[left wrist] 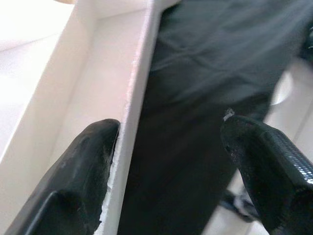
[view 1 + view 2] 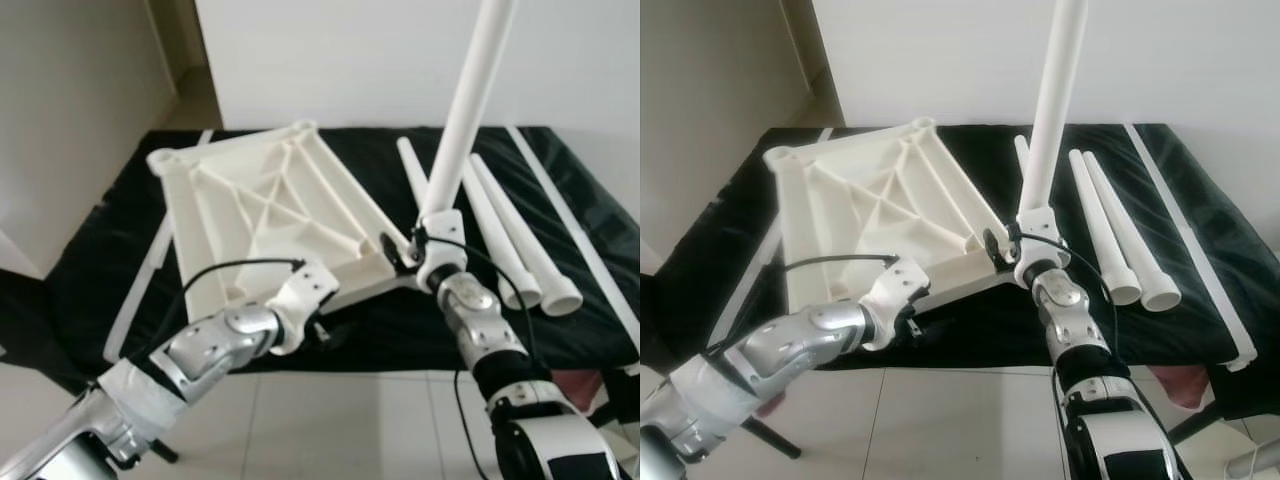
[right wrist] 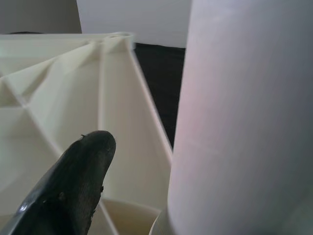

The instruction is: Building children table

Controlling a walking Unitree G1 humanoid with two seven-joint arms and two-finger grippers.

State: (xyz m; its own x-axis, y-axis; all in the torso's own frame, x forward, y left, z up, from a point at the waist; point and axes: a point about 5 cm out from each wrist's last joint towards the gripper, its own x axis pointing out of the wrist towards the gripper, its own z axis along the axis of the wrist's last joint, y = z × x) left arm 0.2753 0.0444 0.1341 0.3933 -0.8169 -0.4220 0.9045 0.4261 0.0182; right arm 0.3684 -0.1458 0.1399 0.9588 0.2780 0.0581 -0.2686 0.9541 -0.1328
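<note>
A cream ribbed tabletop (image 2: 260, 210) lies upside down and tilted on a black cloth (image 2: 100, 260). At its near right corner a white table leg (image 2: 465, 110) stands upright. My right gripper (image 2: 432, 240) is shut around the leg's base; in the right wrist view one finger (image 3: 78, 181) lies beside the leg (image 3: 244, 122). My left gripper (image 2: 320, 300) is open at the tabletop's near edge. It straddles the rim (image 1: 139, 98), with one finger (image 1: 83, 166) against the inner wall and the other finger (image 1: 269, 161) well apart over the cloth.
Three more white legs (image 2: 510, 240) lie on the cloth to the right of the tabletop. A long white strip (image 2: 575, 230) runs along the far right, and another strip (image 2: 140, 300) lies at the left. White floor tiles (image 2: 350, 420) are in front, a wall behind.
</note>
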